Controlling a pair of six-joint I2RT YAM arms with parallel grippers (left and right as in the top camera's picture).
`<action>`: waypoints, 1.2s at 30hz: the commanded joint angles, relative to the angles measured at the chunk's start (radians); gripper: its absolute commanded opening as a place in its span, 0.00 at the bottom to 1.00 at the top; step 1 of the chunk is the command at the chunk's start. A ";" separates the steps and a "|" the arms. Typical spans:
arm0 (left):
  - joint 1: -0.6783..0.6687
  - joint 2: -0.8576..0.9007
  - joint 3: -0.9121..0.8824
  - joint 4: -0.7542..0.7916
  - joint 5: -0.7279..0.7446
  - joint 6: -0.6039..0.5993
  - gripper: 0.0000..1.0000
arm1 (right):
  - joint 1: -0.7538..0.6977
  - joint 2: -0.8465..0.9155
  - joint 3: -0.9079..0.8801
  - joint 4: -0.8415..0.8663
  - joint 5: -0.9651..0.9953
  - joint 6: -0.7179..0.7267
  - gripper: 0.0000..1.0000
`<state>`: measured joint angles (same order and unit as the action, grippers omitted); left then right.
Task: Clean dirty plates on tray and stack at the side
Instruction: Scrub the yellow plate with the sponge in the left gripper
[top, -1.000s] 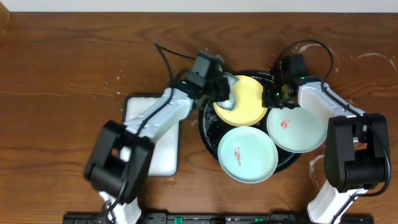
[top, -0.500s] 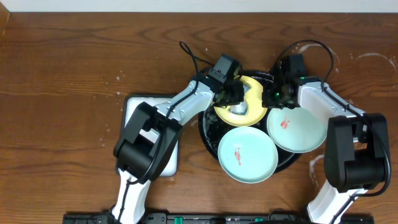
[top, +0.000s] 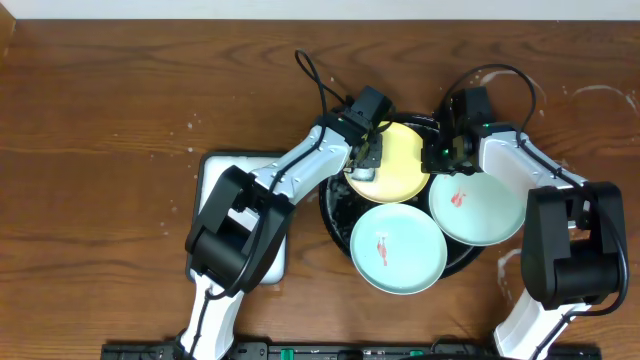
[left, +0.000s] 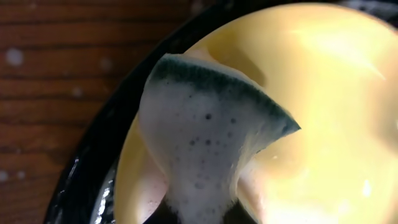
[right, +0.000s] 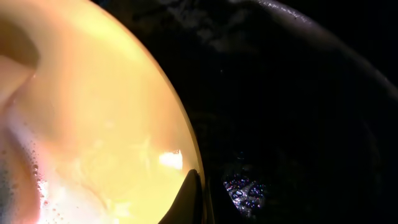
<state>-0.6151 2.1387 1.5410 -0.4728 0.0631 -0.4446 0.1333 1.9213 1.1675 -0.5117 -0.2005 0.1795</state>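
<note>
- Left jaws are clenched on a sudsy sponge (left: 205, 143) with a dark green back. Its green back is towards the left part of the yellow plate (top: 400, 165).
- Right jaws seem to be grasping that plate's right rim. The right wrist view shows one dark fingertip (right: 188, 198) on each side of the edge, so the grip is my reading of it.
- The yellow plate sits at the back of the black tray (top: 335, 215). The front mint plate (top: 398, 248) lies just before it, and the right mint plate (top: 478, 208) reaches over the tray's right rim.
- Each mint plate carries a red smear. None shows on the yellow one, which is wet and shiny.
- Step in hand, as I judge it: scrubbing the yellow plate, the first of three, with nothing stacked yet.
- To do it well:
  - sweep the sponge flat across the whole face, not only the left part;
  - press gently, so the plate does not pivot out of the rim grip;
  - hold the right arm steady, since it anchors the plate;
  - watch the sponge's bent corner, because only the flat side cleans.
- A white tray (top: 262, 240) lies left of the black one on the wooden surface (top: 100, 120).
</note>
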 joint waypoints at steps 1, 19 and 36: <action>0.018 0.047 -0.007 0.063 0.078 -0.059 0.07 | 0.013 0.000 -0.003 -0.015 0.027 0.011 0.01; -0.035 0.154 -0.007 0.101 0.459 -0.301 0.07 | 0.013 0.000 -0.003 -0.015 0.027 0.010 0.01; 0.116 0.153 0.027 -0.154 -0.222 -0.034 0.07 | 0.012 0.000 -0.003 -0.022 0.027 0.010 0.01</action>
<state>-0.5438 2.2002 1.6138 -0.5793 0.2157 -0.5797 0.1398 1.9194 1.1679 -0.5240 -0.2092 0.1833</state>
